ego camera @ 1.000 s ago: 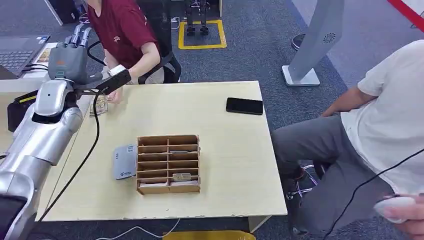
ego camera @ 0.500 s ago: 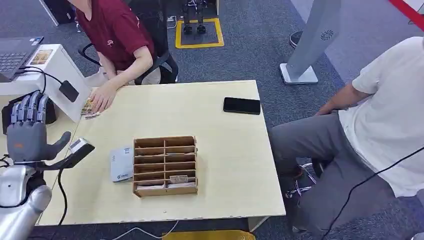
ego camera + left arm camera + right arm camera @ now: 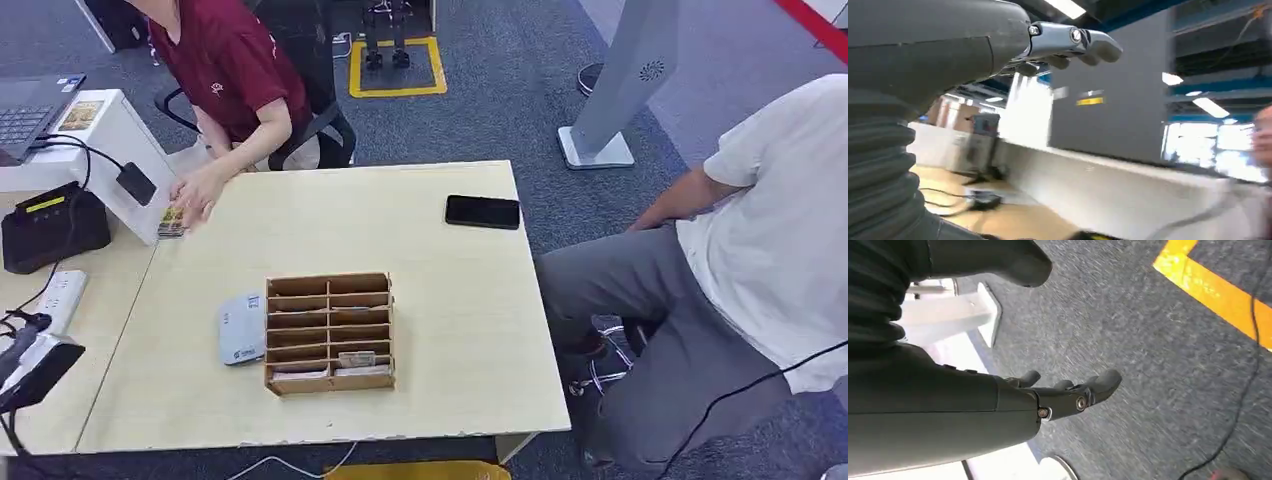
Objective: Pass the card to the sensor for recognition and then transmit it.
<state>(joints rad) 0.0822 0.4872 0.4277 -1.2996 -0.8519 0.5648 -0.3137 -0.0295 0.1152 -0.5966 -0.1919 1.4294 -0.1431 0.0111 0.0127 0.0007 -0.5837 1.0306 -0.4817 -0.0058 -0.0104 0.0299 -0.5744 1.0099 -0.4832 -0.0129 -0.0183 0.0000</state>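
Left arm has dropped: a second ago it was raised high by the person in red (image 3: 225,60), half a second ago it was at table height, and now you see just its wrist end (image 3: 35,365) at the table's (image 3: 460,340) near left corner. Left hand (image 3: 1068,42) is released, fingers stretched out with nothing in them (wrist view is blurred, so it was likely moving). Right hand (image 3: 1073,390) hangs over the carpet, loosely curled, thumb apart, also holding nothing. No card is in either hand, so I judge nothing is picked yet or a cycle has just finished; I can't tell which. Cards sit in the wooden rack (image 3: 330,330), one visible in a near slot (image 3: 360,357), forward and to the right of the left hand and well apart from it. The sensor (image 3: 242,328) lies just beside the rack, on the side nearer the left hand. The person's hand (image 3: 192,192) rests on more cards (image 3: 170,225) far ahead of the left hand. Next you'd need to reach to the rack for a card, then to the sensor.
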